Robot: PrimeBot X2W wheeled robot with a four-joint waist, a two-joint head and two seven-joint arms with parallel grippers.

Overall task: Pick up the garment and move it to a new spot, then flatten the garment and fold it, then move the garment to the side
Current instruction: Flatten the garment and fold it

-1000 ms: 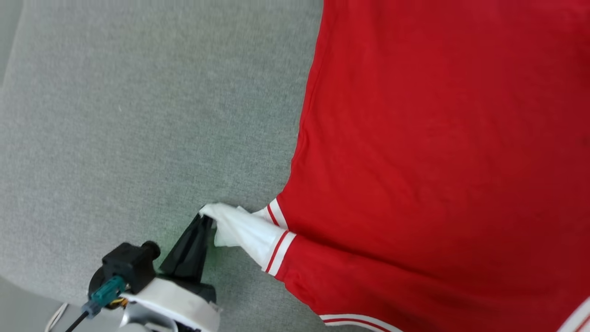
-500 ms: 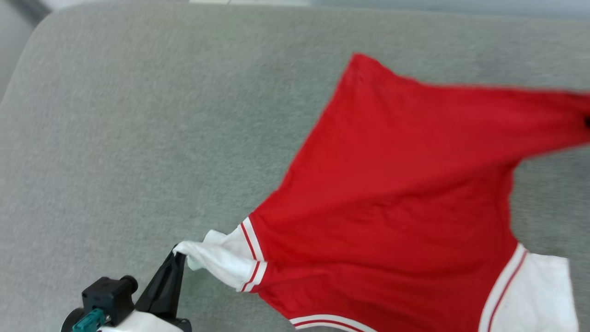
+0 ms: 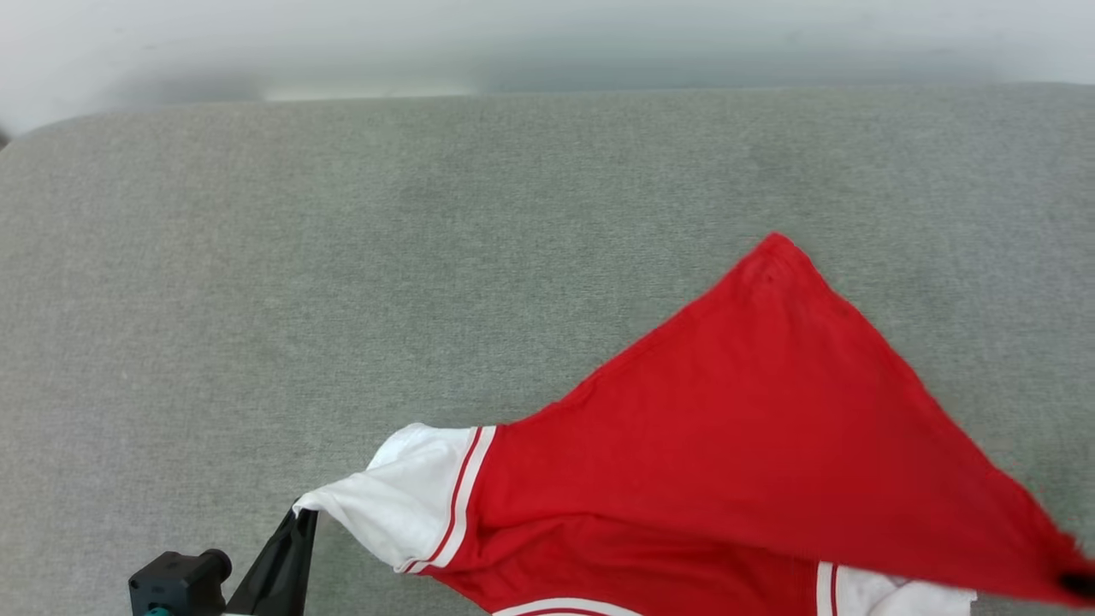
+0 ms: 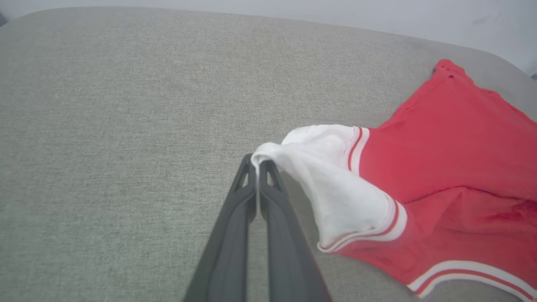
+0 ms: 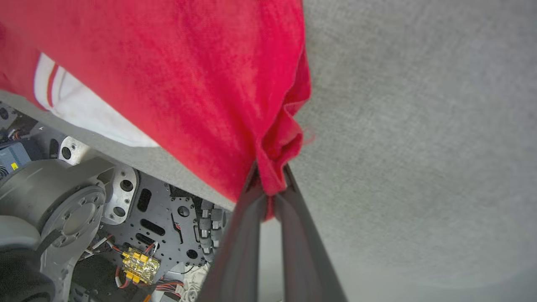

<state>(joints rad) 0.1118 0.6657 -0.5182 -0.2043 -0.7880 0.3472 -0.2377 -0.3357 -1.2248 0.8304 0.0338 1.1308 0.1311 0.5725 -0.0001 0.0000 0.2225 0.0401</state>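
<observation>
Left gripper (image 4: 256, 161) is clamped on the white sleeve (image 4: 335, 188) tip of the garment (image 3: 727, 428); right gripper (image 5: 270, 191) is clamped on a bunched red corner. Garment is stretched between the 2, at near right of grey cushion (image 3: 342, 257).

A bench (image 3: 342, 257) covered in grey woven fabric spreads wide, its far corners rounded. Beyond its far edge lies a pale, blurred background (image 3: 599, 34); whether wall or floor cannot be told.
</observation>
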